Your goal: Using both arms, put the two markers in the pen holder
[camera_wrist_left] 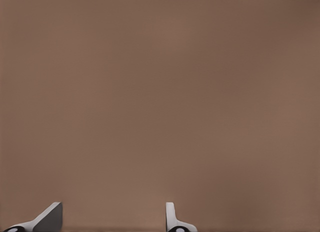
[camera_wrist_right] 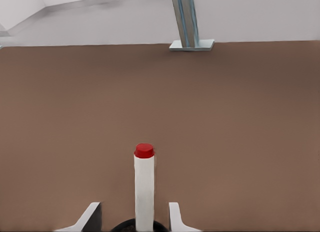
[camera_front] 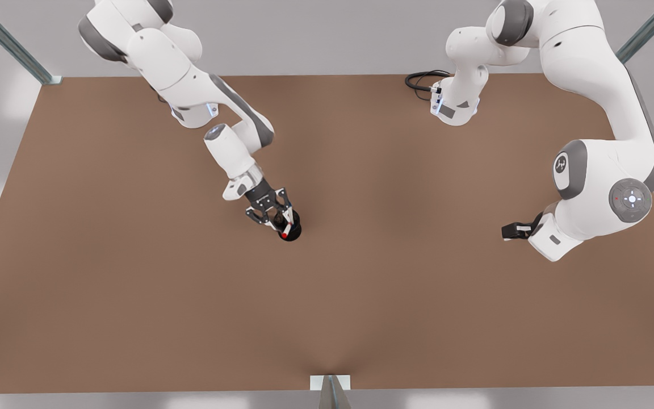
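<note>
Currently, at the front view's left, right gripper [camera_front: 275,218] sits over the holder [camera_front: 292,232], fingers [camera_wrist_right: 175,217] spread, released around the red marker [camera_wrist_right: 144,189] standing in it. At the front view's right, left gripper [camera_front: 510,230] waits low over bare table [camera_front: 134,284], fingers [camera_wrist_left: 172,219] apart, empty.

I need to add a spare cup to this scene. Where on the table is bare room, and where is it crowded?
Most of the brown table is bare: the whole near half, and the stretch between the pen holder and the left gripper. It is crowded only at the holder, where the right gripper, fingers apart, flanks the red-capped marker.
</note>
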